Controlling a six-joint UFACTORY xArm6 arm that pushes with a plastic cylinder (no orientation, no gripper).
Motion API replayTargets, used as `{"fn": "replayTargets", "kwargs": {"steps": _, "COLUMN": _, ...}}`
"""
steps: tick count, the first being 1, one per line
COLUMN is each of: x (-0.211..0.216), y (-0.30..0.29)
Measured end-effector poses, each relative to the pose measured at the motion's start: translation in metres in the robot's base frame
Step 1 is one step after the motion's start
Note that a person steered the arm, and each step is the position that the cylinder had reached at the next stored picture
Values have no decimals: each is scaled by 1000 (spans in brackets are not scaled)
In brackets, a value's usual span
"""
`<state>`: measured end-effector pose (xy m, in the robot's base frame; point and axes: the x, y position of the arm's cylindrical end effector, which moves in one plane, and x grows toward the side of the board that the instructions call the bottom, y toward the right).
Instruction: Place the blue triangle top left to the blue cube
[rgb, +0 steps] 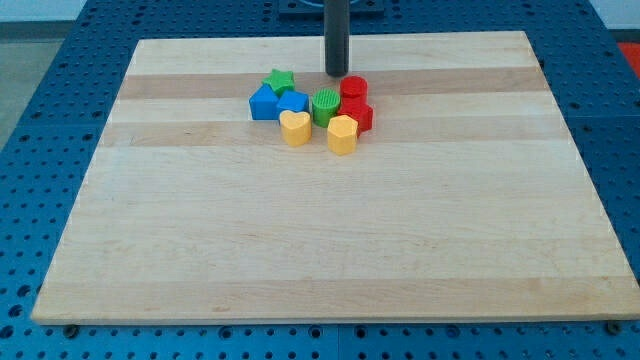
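Note:
The blue triangle (263, 102) lies at the left end of a tight cluster near the view's top centre. The blue cube (293, 102) touches it on its right. My tip (336, 74) stands on the board just above the cluster, between the green star (279, 80) and the red cylinder (353, 87). It is right of and above both blue blocks and touches neither.
The cluster also holds a green cylinder (325, 105), a red block (359, 114), a yellow heart (294, 128) and a yellow hexagon (342, 134). The wooden board (330, 240) lies on a blue perforated table.

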<state>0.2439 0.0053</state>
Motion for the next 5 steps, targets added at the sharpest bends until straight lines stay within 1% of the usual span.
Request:
{"fn": "replayTargets", "kwargs": {"steps": 1, "x": -32, "y": -57}}
{"fn": "replayTargets", "kwargs": {"steps": 2, "x": -8, "y": -147}}
{"fn": "replayTargets", "kwargs": {"steps": 3, "x": 35, "y": -211}}
{"fn": "replayTargets", "kwargs": {"steps": 4, "x": 102, "y": -228}}
{"fn": "replayTargets", "kwargs": {"steps": 5, "x": 137, "y": -200}}
